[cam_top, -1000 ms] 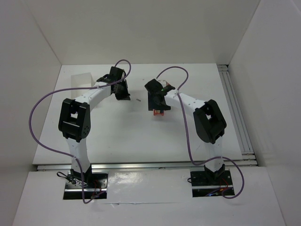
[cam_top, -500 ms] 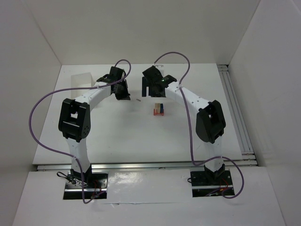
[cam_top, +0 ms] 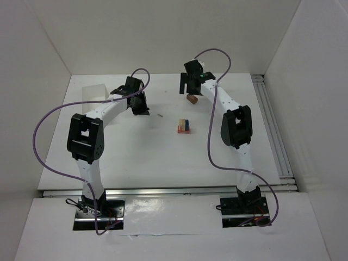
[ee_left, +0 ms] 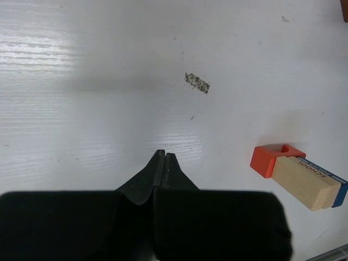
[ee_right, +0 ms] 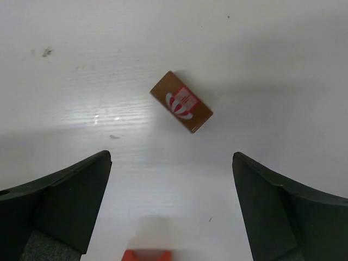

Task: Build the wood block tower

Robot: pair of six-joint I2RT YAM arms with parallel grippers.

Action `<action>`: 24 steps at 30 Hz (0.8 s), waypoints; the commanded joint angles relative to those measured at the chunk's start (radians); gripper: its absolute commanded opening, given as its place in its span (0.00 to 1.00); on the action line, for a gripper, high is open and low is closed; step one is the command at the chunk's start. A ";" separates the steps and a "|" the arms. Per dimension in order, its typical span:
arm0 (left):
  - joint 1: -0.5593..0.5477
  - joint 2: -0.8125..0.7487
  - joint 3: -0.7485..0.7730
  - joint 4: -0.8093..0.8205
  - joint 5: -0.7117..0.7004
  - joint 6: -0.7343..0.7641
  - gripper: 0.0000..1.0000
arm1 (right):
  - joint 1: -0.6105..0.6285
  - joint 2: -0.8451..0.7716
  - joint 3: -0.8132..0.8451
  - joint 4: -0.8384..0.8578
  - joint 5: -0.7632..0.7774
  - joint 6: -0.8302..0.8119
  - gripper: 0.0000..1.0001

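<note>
Your R gripper (ee_right: 171, 159) just left the stack (cam_top: 184, 126) mid-table & swung far. Jaws are wide, empty, above the brown block (ee_right: 181, 101). Stack stands unsupported, so that block's prob. next. L gripper (ee_left: 165, 156) is shut, empty, left of stack.

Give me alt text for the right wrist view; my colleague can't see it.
A brown block with a red-and-white print lies askew on the white table, beyond the wide-open jaws of the right gripper. An orange-red block just shows at the bottom edge.
</note>
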 commanded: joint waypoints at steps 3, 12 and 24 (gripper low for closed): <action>0.005 -0.036 0.018 -0.001 -0.005 -0.006 0.00 | -0.050 0.099 0.164 -0.072 -0.053 -0.021 0.99; 0.005 -0.014 0.027 -0.001 -0.005 0.003 0.00 | -0.076 0.160 0.193 0.003 -0.002 0.208 0.99; 0.005 -0.003 0.027 -0.001 -0.015 0.012 0.00 | -0.076 0.306 0.328 0.093 0.139 0.179 0.99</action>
